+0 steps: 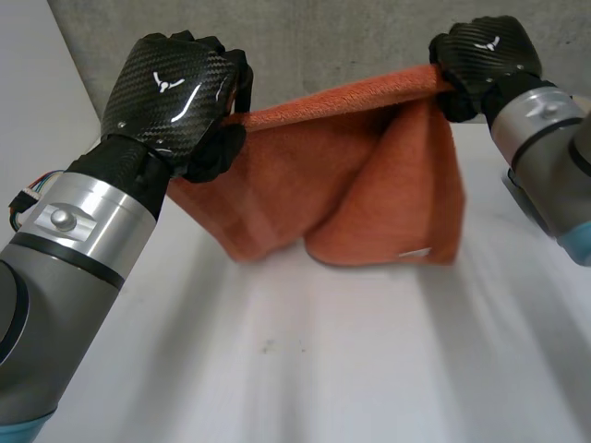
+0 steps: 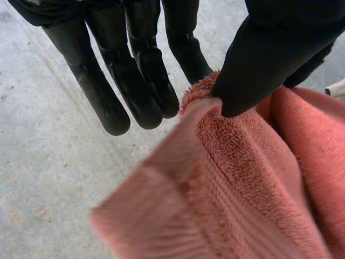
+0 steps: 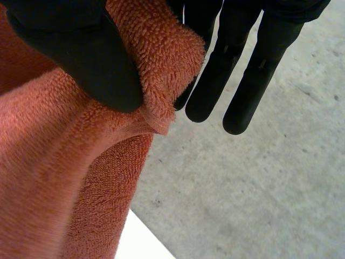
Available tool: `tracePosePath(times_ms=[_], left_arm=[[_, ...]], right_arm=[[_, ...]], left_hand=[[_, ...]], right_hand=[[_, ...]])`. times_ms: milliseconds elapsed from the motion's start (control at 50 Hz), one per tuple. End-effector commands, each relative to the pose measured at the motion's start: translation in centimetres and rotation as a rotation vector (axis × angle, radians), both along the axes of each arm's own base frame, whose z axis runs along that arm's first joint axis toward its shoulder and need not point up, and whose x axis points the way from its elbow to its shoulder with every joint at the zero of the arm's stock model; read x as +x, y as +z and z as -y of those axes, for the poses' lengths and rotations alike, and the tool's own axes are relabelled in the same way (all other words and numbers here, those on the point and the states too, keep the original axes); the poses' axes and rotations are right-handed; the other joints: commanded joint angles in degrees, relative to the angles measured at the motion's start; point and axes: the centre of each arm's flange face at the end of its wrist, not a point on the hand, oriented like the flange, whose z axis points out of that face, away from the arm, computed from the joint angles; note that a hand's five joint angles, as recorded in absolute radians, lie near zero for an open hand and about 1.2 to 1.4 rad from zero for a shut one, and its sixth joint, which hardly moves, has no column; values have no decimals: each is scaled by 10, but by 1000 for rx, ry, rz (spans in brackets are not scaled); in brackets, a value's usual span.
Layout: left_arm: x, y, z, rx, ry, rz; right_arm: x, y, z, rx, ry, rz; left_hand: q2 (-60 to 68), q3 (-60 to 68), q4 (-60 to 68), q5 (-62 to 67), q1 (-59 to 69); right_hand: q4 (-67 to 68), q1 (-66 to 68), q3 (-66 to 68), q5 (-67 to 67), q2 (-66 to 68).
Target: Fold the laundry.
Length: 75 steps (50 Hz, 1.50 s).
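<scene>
White table (image 1: pixel 323 360); grey concrete floor (image 1: pixel 305 46) behind.

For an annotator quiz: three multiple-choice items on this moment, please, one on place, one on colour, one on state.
1. Where is the towel?
A. spread flat
B. hanging between the left hand and the right hand
C. draped over one forearm
2. What colour is the towel?
A. blue
B. white
C. orange
3. What is the left hand doing?
A. open, off the cloth
B. pinching a top corner
C. curled on nothing
Answers:
1 B: its top edge stretches hand to hand.
2 C: orange in every view.
3 B: thumb presses the corner against the fingers.
</scene>
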Motion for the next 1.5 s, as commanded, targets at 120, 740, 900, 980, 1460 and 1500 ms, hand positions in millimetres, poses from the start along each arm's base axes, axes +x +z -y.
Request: tracePosePath(times_ms=[120, 740, 900, 980, 1460, 1500], left_arm=[[-2, -64, 18, 178, 29, 128], [29, -30, 15, 147, 102, 93], [30, -30, 14, 147, 103, 96], [30, -30, 14, 142, 109, 101], [90, 16, 61, 52, 288, 152], [86, 2, 67, 101, 251, 188]], right_arm=[[66, -111, -3, 211, 221, -149], [-36, -195, 68, 773, 3, -3], [-21, -213, 76, 726, 24, 10], [-19, -205, 78, 685, 11, 12], [-111, 44, -17, 139, -197, -443], [-110, 33, -21, 194, -198, -479]], left_hand=[[117, 118, 113, 147, 154], [117, 118, 113, 147, 154], [117, 118, 113, 147, 154], [117, 118, 113, 147, 154], [117, 118, 113, 147, 154], [117, 118, 113, 147, 154]], right_hand=[[115, 191, 120, 144, 134], [-453, -377, -448, -424, -433], [-231, -156, -226, -203, -212], [115, 191, 120, 144, 134], [115, 191, 120, 144, 134], [115, 191, 120, 144, 134]])
